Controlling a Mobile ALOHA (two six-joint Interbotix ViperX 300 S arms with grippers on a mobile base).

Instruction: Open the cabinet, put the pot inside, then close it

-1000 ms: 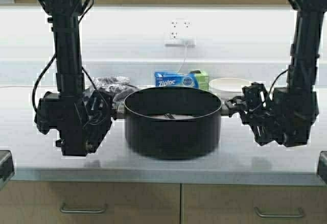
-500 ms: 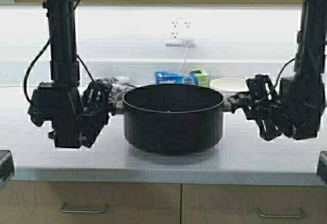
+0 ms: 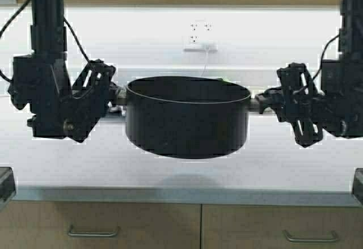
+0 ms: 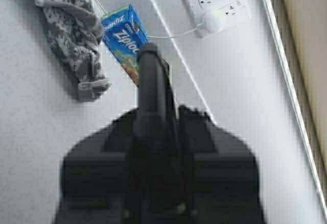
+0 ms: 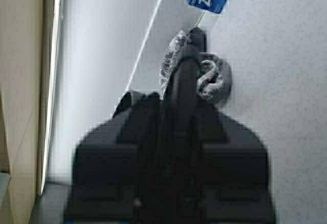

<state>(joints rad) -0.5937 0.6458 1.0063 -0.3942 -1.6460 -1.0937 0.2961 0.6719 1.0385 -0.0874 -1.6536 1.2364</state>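
Observation:
The large matte-black pot (image 3: 187, 124) hangs level above the pale countertop (image 3: 170, 172), its shadow below it. My left gripper (image 3: 116, 97) is shut on the pot's left side handle. My right gripper (image 3: 262, 98) is shut on the right side handle. In each wrist view the shut fingers show as one dark bar, the left fingers (image 4: 152, 81) and the right fingers (image 5: 185, 81), over the counter far below. A tan strip of the cabinet (image 3: 187, 0) shows along the top of the high view, with its doors out of view.
A blue Ziploc box (image 4: 122, 30) and a grey patterned cloth (image 4: 71, 30) lie on the counter by the back wall. A wall outlet (image 3: 198, 36) with a white plug sits behind the pot. Base-cabinet drawers (image 3: 91, 232) run below the counter edge.
Both arms have risen with the pot held between them. It has come up off the counter and now covers the Ziploc box and the white pan in the high view.

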